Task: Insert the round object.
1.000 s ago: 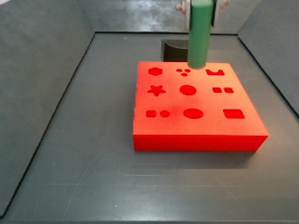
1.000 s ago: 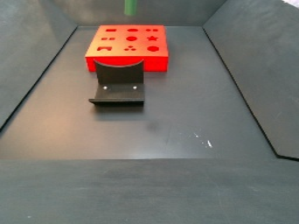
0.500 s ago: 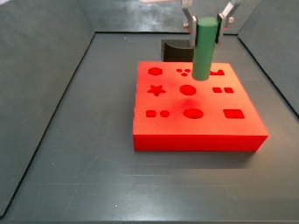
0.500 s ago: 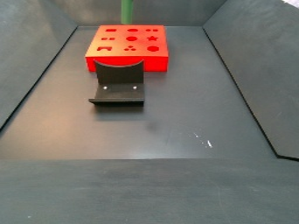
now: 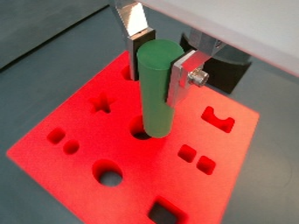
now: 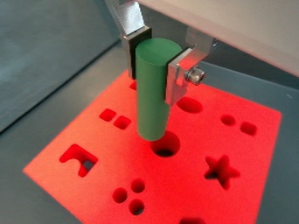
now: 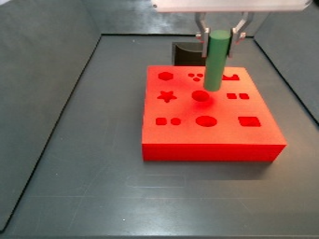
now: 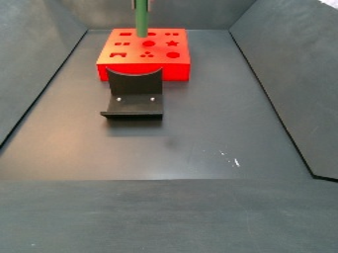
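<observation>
My gripper [image 7: 219, 34] is shut on the top of the green cylindrical peg [image 7: 214, 65] and holds it upright over the red block [image 7: 237, 140]. In both wrist views the silver fingers [image 5: 184, 75] [image 6: 179, 76] clamp the peg [image 5: 155, 96] [image 6: 152, 101] from two sides. The peg's lower end hangs just above the block's top, beside the round hole [image 6: 167, 147] [image 7: 201, 95]; the peg partly hides that hole [image 5: 140, 134]. In a side view the peg [image 8: 140, 16] stands over the far part of the block [image 8: 145, 69].
The red block has several cut-outs: a star [image 7: 165, 95], an arch [image 7: 229, 77], an oval [image 7: 207, 120], a rectangle [image 7: 248, 120]. The dark fixture [image 8: 134, 99] stands on the floor a little apart from the block, also shown behind it [image 7: 186, 50]. Grey walls [image 7: 62, 65] ring the floor.
My gripper has come down with the peg and shifted slightly toward the block's middle. The peg's lower end is now close above the round hole. The block has not moved.
</observation>
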